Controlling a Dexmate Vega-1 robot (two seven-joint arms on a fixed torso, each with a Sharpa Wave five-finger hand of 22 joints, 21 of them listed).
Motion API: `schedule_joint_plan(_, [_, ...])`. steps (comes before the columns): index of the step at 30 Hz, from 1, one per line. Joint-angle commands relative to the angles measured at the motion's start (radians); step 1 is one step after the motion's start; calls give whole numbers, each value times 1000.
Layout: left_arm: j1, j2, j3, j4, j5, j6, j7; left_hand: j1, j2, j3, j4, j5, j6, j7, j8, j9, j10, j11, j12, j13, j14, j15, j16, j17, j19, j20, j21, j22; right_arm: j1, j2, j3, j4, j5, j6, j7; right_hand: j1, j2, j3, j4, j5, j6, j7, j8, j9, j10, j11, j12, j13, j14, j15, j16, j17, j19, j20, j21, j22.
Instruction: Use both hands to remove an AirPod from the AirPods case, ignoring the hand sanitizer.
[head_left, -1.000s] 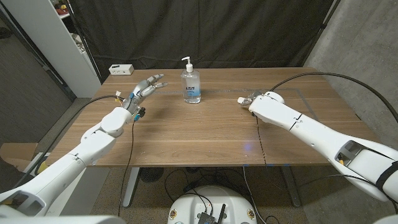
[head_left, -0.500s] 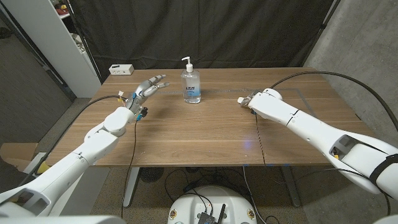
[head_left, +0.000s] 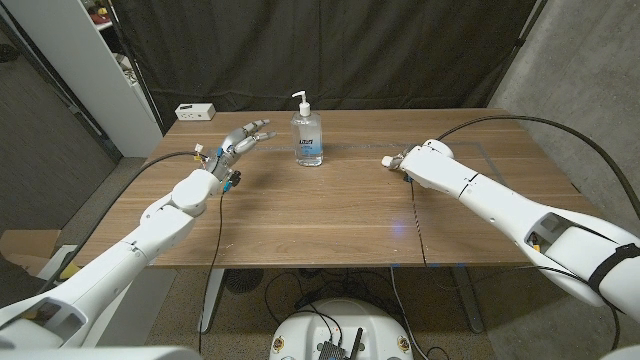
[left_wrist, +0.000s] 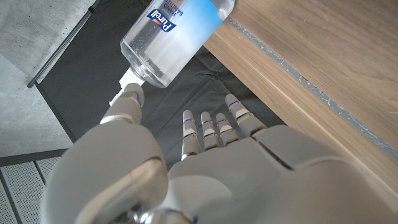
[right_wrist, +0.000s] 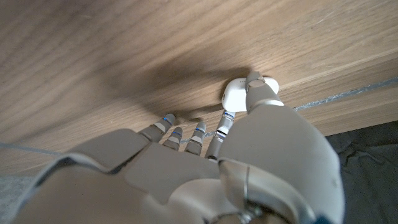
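On the right half of the wooden table (head_left: 330, 200), toward its far side, the white AirPods case (right_wrist: 237, 93) lies on the wood, with the right hand (head_left: 403, 160) down at it. The right wrist view shows the thumb tip pressing the case's top while the fingers (right_wrist: 198, 134) reach toward the wood beside it; whether they clasp the case or only touch it cannot be told. The right forearm stretches low across the table from the near right corner, and since a second ago it has slid slightly farther in, the hand itself barely shifting. At the far middle stands the hand sanitizer (head_left: 308, 132), upright, well apart from the case. To its left the left hand (head_left: 238, 142) hovers above the table, fingers (left_wrist: 211, 127) straight, apart and holding nothing, pointing toward the far right; it has edged a little nearer the bottle over the last second. From the head view the case is mostly covered by the right hand, so its lid state is unclear. A small white box (head_left: 196, 111) sits at the far left corner.
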Motion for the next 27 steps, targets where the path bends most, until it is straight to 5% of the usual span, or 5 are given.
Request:
schedule_joint_plan(1, [-19,-1,4,1,12,-29,-8,9,-2,-9,3,7,19,-3,7,4,1,0,7,4,9,-7,6,2,4,3,-6,5,-65,-3,47,-47,0,19,-66,23,24,7,2,3,59,9,27,20,45,-10,16,4,29,-95,10,0,20,-12,8,2])
schedule_joint_plan(13, [-13,0,-19,-15,62,-150,18,11,2,-32,6,6,92,-2,25,6,24,8,19,7,28,-1,13,3,-3,9,-11,5,-171,-44,118,-239,-21,1,-177,33,22,-2,5,-1,105,19,46,40,92,-10,24,4,76,-104,19,-2,50,-12,10,1])
schedule_joint_plan(17, [4,-18,-30,-19,138,-243,80,10,24,-64,12,6,195,-11,37,7,209,-39,86,15,310,-77,97,23,197,-23,78,30,-204,-52,143,-302,-33,-8,-219,34,21,-4,5,-1,102,16,45,44,95,-12,22,4,81,-102,19,-2,52,-9,9,1])
schedule_joint_plan(22, [24,-36,-47,-35,216,-317,143,13,32,-79,10,6,266,-19,53,8,331,-74,126,28,456,-129,151,41,267,-56,135,63,-233,-59,163,-351,-43,-14,-251,35,20,-6,6,-2,96,16,42,47,94,-8,20,3,84,-104,18,-3,54,-9,8,1])
schedule_joint_plan(27, [43,-36,-59,-74,237,-322,142,28,26,-84,1,7,284,-20,50,8,407,-92,147,43,574,-166,184,42,406,-84,214,76,-259,-77,180,-403,-55,-7,-272,36,19,-8,6,-2,94,11,41,50,93,-9,17,3,86,-104,17,-3,56,-7,8,1])
